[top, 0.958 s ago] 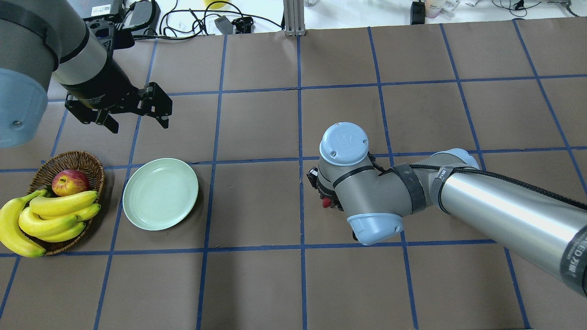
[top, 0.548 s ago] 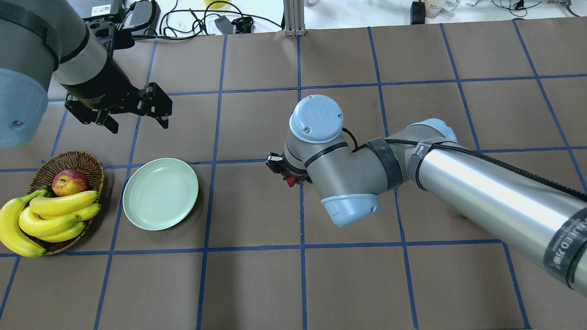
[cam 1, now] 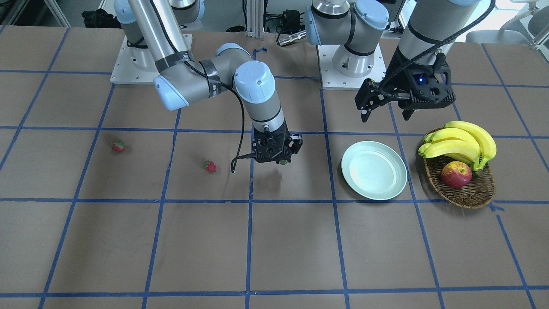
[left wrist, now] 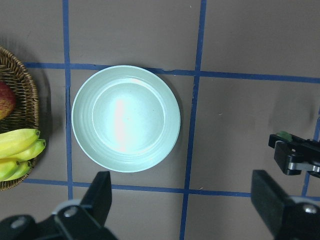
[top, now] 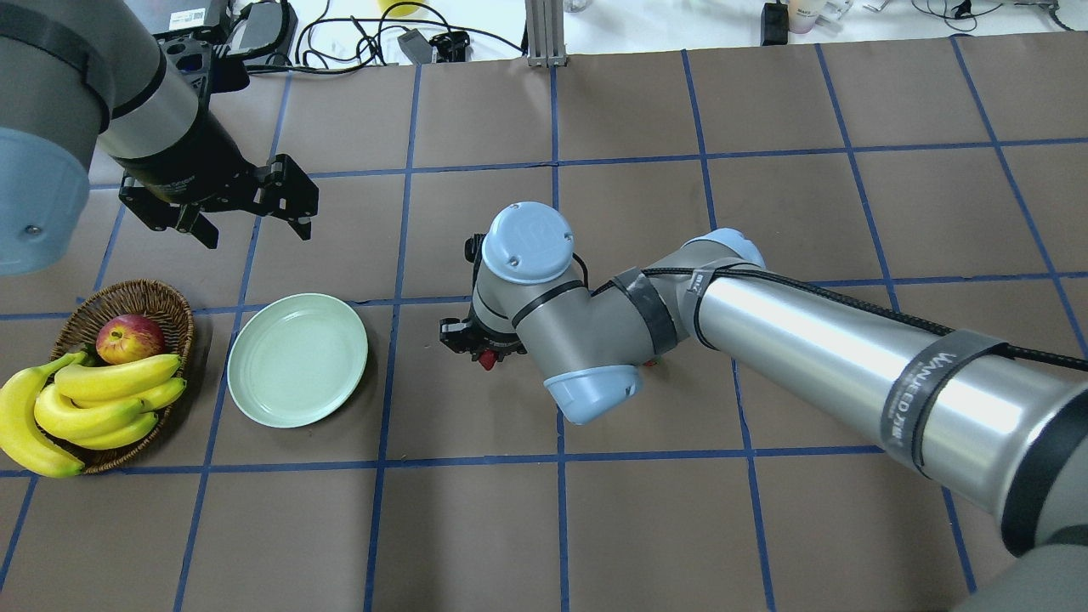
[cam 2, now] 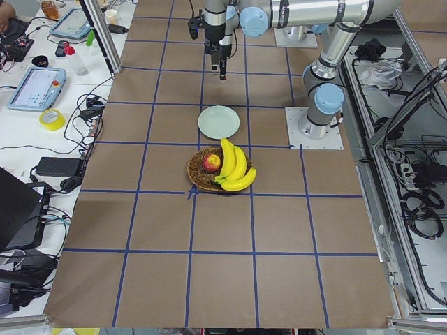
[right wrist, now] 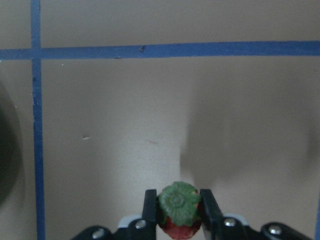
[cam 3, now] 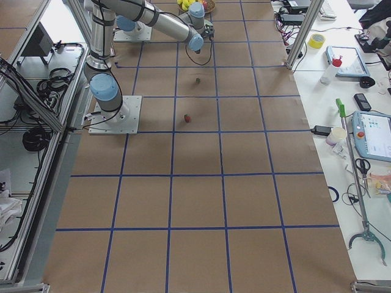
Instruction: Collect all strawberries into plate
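- Pinched in the right gripper [cam 1: 281,159], one strawberry [top: 487,360] has been carried leftward to the overhead view's centre, nearer the plate [top: 360,348]; release is judged next.
- The left gripper [top: 257,231] is held spread, empty, upper left.

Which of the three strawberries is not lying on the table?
The strawberry clamped in the right gripper, held in the air short of the plate. The other two strawberries lie loose on the table, farther from the plate.
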`<state>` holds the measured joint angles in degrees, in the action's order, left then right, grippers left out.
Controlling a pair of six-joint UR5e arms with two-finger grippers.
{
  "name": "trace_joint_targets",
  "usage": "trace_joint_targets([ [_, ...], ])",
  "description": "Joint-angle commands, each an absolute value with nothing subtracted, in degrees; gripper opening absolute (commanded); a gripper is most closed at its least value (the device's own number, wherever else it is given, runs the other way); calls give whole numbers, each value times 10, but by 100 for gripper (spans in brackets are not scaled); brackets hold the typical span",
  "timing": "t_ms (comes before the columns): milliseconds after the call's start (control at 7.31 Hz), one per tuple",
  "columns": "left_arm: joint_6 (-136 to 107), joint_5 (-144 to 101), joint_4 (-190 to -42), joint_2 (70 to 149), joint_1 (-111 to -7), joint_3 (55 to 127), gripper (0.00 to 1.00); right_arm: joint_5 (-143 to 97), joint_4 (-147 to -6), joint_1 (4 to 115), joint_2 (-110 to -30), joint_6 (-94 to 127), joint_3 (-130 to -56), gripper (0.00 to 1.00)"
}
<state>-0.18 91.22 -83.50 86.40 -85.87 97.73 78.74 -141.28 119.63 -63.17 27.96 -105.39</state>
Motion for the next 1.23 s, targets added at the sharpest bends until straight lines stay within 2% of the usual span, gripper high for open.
trace_joint_targets([
  [0, -2, 912, -835, 864, -859, 977, 100, 808, -1430, 1201, -609, 245, -1044, 51],
  [137, -2, 912, -835, 864, -859, 977, 100, 809, -1430, 1201, -616, 242, -1046, 100],
  [684, -2, 909, -834, 864, -859, 976, 100, 833, -1431, 1198, -656, 189, -1069, 100],
  [821, -2, 915, -835, 864, -859, 977, 100, 851, -1422, 1178, -695, 185, -1070, 100],
  [1095, -2, 914, -835, 864, -859, 977, 100, 876, -1356, 1091, -715, 142, -1071, 100],
])
